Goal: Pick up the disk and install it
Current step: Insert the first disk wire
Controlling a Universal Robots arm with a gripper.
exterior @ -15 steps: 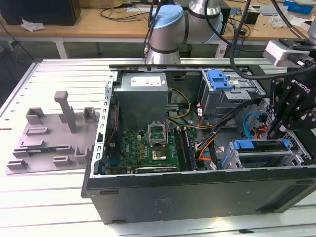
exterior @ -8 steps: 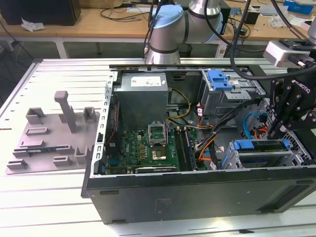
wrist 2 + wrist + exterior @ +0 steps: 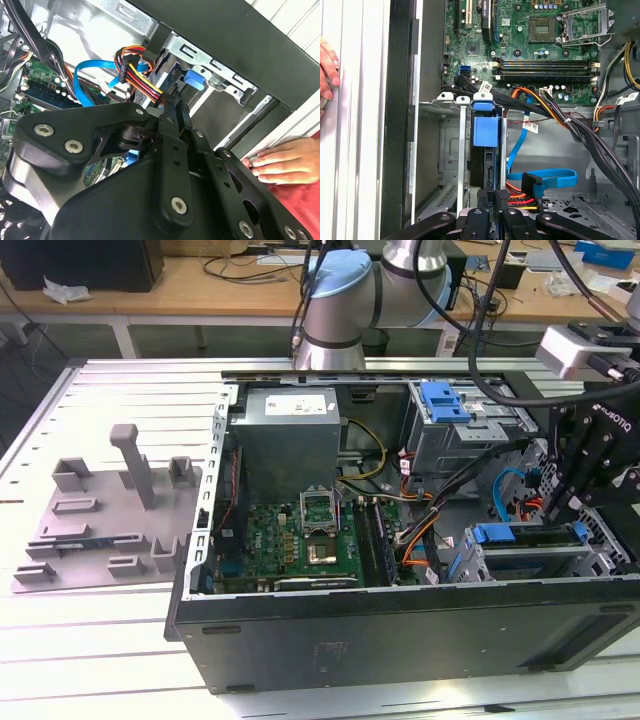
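The disk (image 3: 485,131) stands on edge in the drive cage of the open computer case (image 3: 400,630), its blue bracket facing the camera in the first wrist view. In the exterior view the disk (image 3: 525,536) lies in the bay at the case's front, toward the exterior view's right. My gripper (image 3: 568,512) hangs right over that bay. Its black fingers (image 3: 487,197) stand close together on the disk's near edge, and the gripper (image 3: 172,102) holds still.
Bundled power cables (image 3: 520,197) and a blue data cable (image 3: 545,177) run beside the cage. The motherboard (image 3: 300,540) and power supply (image 3: 290,435) fill the case's middle. A person's hand (image 3: 285,162) rests just outside the case wall. A grey fixture plate (image 3: 100,520) lies at the exterior view's left.
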